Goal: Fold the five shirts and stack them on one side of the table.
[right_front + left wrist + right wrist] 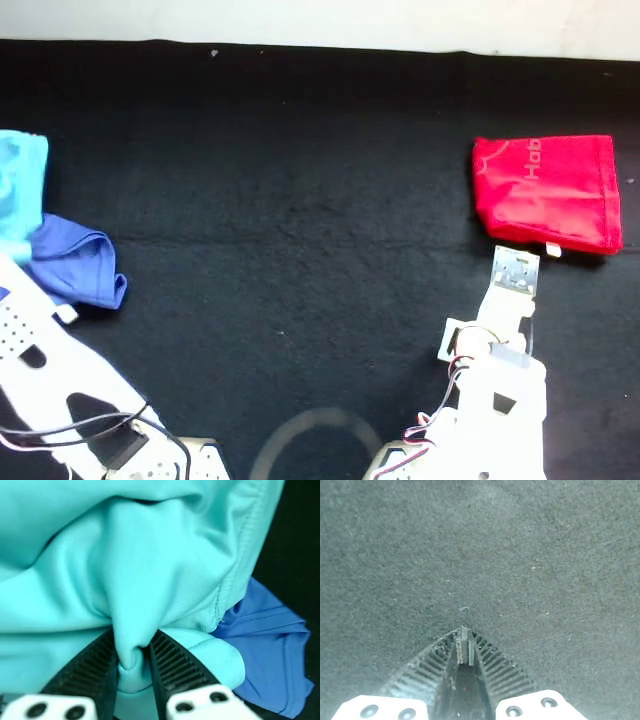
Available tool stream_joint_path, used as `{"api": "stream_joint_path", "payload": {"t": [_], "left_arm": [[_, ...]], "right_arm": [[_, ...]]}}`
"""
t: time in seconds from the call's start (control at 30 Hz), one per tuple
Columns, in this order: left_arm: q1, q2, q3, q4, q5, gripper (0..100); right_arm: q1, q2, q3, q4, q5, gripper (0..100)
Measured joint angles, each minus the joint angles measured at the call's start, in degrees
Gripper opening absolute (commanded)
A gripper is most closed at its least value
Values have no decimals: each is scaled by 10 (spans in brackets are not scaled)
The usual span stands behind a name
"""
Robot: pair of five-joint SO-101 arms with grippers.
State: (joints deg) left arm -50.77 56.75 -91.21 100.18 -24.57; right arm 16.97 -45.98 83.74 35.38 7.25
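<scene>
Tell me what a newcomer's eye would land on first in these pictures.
The folded bright red fabric shirt stands out on the black table at the high view's right side. At the left edge, the left gripper is shut on a bunched turquoise mesh shirt, with a crumpled royal-blue shirt touching it.

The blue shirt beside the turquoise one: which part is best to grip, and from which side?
Probably the rounded edge of the blue shirt facing the middle of the table, approached from that open side; its other end touches the turquoise shirt, which the left claw pinches.
</scene>
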Motion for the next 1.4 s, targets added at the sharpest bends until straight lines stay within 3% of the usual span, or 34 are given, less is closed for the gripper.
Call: {"api": "stream_joint_path", "payload": {"t": [0.2, 0.33, 0.53, 0.67, 0.9, 1.1, 1.4], "left_arm": [[108, -135, -4, 4, 73, 9], [208, -188, -6, 4, 84, 8], [357, -200, -10, 4, 86, 8], [436, -200, -4, 4, 126, 8], [557, -201, 108, 4, 180, 8], [613, -201, 184, 4, 182, 8], [615, -201, 207, 4, 182, 8]], "right_arm": [[0, 0, 0, 0, 0, 7], [0, 0, 0, 0, 0, 7], [0, 0, 0, 0, 0, 7], [0, 0, 0, 0, 0, 7], [0, 0, 0, 0, 0, 7], [0, 0, 0, 0, 0, 7], [0, 0, 0, 0, 0, 7]]}}
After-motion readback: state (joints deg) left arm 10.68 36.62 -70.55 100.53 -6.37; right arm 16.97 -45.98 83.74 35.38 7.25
